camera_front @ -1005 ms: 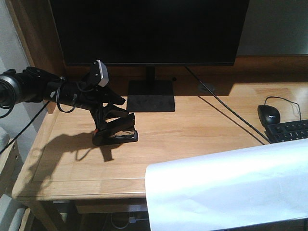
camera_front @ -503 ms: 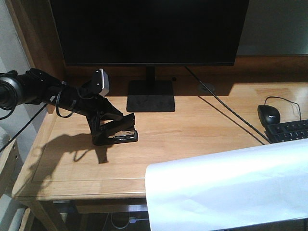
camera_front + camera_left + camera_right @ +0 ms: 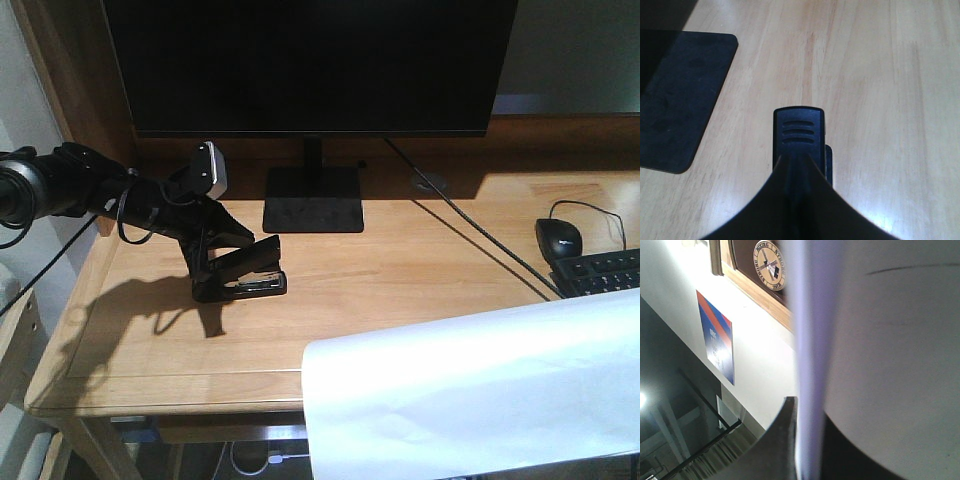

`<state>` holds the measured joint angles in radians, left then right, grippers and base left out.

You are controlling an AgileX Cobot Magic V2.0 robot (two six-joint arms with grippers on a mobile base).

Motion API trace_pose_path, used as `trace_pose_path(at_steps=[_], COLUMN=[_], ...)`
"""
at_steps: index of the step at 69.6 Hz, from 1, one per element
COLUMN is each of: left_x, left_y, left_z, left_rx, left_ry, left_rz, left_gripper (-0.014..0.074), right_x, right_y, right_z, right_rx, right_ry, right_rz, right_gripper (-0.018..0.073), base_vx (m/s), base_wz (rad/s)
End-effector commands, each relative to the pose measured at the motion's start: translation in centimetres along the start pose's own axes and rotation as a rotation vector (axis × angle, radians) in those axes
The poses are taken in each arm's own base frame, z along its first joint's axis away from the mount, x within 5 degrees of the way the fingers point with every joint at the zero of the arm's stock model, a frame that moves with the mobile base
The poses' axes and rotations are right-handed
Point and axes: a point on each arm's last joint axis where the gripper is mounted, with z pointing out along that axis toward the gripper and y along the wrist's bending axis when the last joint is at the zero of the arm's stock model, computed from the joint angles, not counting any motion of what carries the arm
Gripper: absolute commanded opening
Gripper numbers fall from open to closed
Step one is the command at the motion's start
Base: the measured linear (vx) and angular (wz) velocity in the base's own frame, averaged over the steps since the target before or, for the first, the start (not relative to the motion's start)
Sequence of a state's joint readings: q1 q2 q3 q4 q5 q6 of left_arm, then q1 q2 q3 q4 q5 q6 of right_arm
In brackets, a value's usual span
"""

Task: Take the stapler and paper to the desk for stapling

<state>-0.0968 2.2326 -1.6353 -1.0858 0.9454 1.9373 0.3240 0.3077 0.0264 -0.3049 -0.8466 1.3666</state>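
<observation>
The black stapler [image 3: 243, 277] rests on the light-wood desk [image 3: 400, 270], left of the middle. My left gripper [image 3: 225, 260] reaches in from the left and is shut on the stapler's rear part. In the left wrist view the stapler's ribbed front end [image 3: 799, 131] sticks out past the closed gripper [image 3: 799, 161]. The white paper [image 3: 470, 390] hangs across the lower right in front of the desk edge. In the right wrist view my right gripper [image 3: 807, 412] is shut on the paper's edge [image 3: 807, 340], and a finger [image 3: 785, 440] shows on each side of it. This gripper is hidden in the front view.
A dark monitor [image 3: 310, 65] stands at the back on a flat black base [image 3: 313, 212], close behind the stapler. A black mouse [image 3: 558, 237] and keyboard [image 3: 600, 272] lie at the right. A cable [image 3: 470, 232] crosses the desk diagonally.
The left wrist has dipped lower and pulled slightly left over the stapler, which stays in the same spot on the desk. The paper has not moved.
</observation>
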Motion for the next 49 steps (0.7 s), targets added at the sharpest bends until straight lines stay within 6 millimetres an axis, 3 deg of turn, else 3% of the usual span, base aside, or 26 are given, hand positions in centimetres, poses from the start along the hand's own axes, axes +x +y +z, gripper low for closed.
trace_pose_path(at_steps=[1, 49], left_x=[-3.27, -3.27], left_y=[0.47, 0.47], left_z=[-2.12, -2.12], left_rx=[-0.053, -0.053], left_ry=[-0.078, -0.078], left_rz=[0.026, 0.026], left_gripper=[-0.0006, -0.0006], right_x=[-0.05, -0.72], right_y=[0.32, 0.13], right_z=[-0.03, -0.06], right_rx=[-0.046, -0.027], right_ry=[-0.011, -0.084], right_rz=[-0.007, 0.054], right_gripper=[-0.0006, -0.0006], base_vx=[0.0, 0.0], base_wz=[0.0, 0.0])
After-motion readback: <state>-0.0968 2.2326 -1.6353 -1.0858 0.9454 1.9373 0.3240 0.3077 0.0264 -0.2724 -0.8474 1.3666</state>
